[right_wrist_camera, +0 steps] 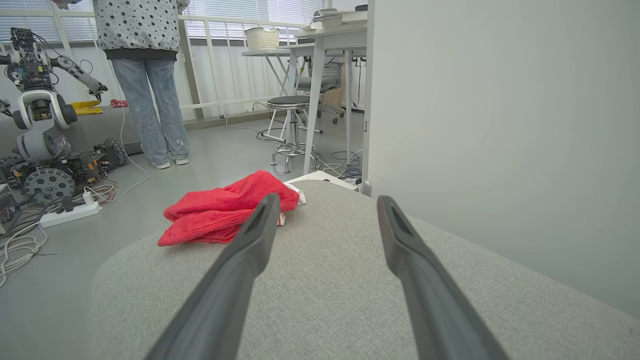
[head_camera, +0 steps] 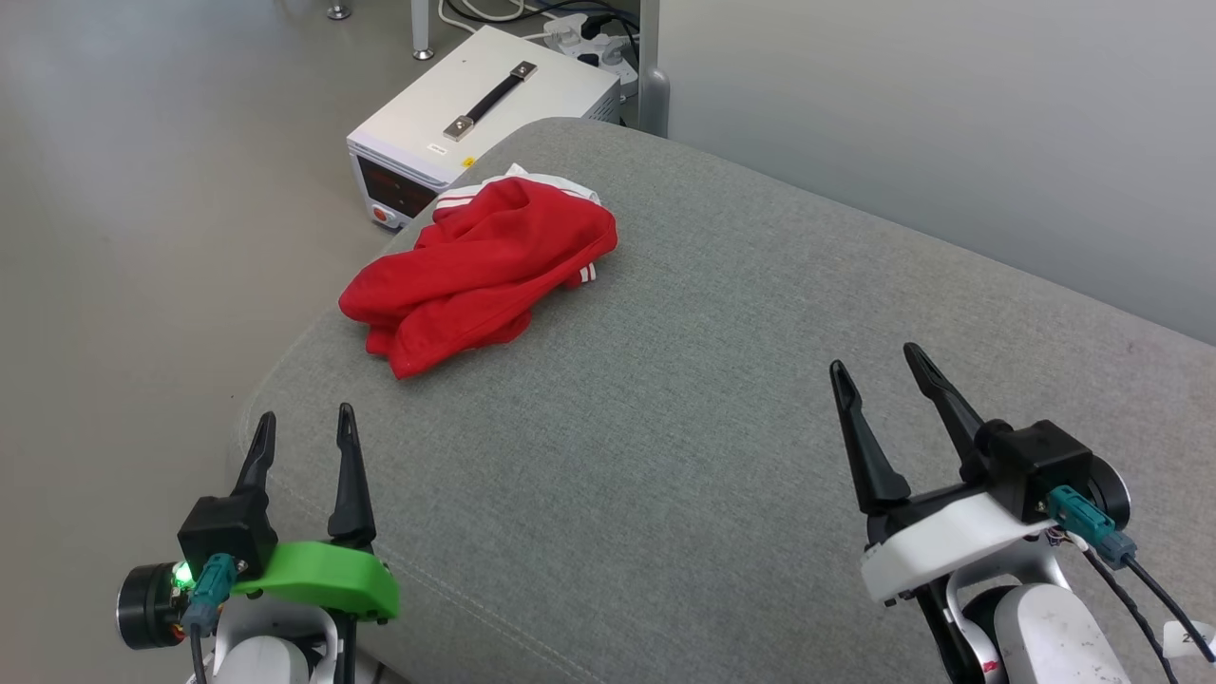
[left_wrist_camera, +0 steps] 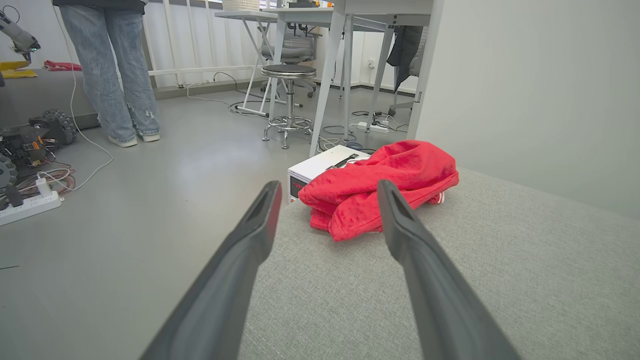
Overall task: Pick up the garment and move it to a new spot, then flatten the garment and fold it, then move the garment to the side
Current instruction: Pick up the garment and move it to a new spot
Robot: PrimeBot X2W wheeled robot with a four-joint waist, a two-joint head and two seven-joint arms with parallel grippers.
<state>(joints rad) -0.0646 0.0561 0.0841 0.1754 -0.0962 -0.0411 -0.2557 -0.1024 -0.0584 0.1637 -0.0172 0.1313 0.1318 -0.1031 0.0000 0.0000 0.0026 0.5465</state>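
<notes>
White metal box with black strap handle [head_camera: 556, 95] stands on the floor at 11 o'clock, past the grey fabric cushion [head_camera: 712, 380]; white power strip [head_camera: 608, 59] at 12 o'clock.

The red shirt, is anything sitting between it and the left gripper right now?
Nothing visible does. Bare grey cushion lies between the open left gripper and the crumpled red shirt, which sits ahead of its fingertips near the cushion's left edge.

Open cushion [head_camera: 684, 380] beside garment [head_camera: 475, 271]
</notes>
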